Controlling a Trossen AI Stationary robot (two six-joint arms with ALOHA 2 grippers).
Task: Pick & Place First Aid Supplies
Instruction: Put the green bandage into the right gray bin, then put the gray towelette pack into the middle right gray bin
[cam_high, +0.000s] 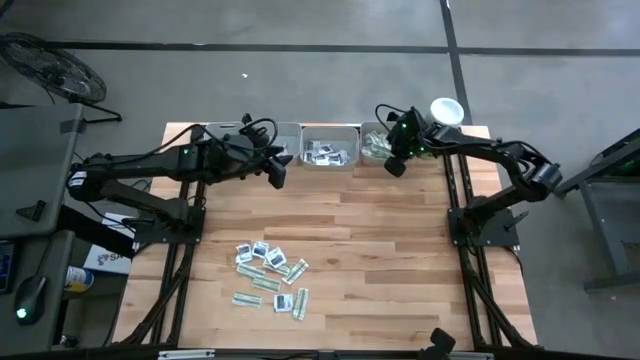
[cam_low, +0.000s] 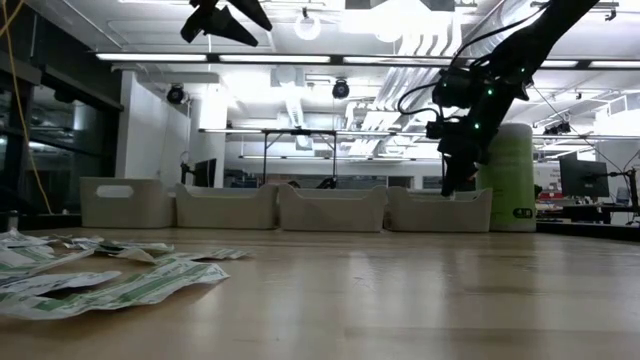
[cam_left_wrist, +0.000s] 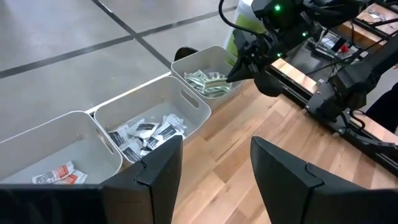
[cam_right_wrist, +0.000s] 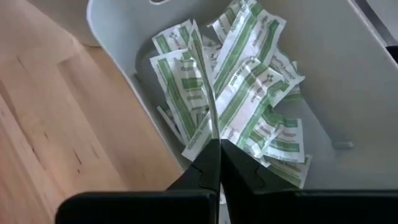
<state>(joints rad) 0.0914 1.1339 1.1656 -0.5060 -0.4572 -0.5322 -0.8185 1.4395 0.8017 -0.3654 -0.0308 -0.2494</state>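
We see the right gripper (cam_high: 394, 166) hanging at the far edge of the worktop (cam_high: 400, 250), above the near rim of the tray (cam_right_wrist: 118, 37) nearest the far right corner. Its fingers are pressed together and pinch the edge of one narrow green-white strip (cam_right_wrist: 202, 81), which stands up over the heap of like strips (cam_right_wrist: 261, 93) lying in that tray. Just beside this tray, at the far right corner, stands the pale green tub (cam_low: 515, 175) with its white lid (cam_high: 446, 109). The left gripper (cam_high: 277, 172) hovers high near the far edge, left of the middle, by the trays, its fingers (cam_left_wrist: 158, 174) spread with nothing between them. Below and ahead of it we see the middle tray (cam_left_wrist: 155, 102) holding squarish white sachets with dark marks (cam_left_wrist: 146, 134), and the next tray to the left (cam_left_wrist: 68, 134) holding a few white sachets with red marks (cam_left_wrist: 59, 174). The remaining loose first aid supplies (cam_high: 270, 275) lie scattered on the worktop toward its near edge, left of centre, well apart from both grippers.
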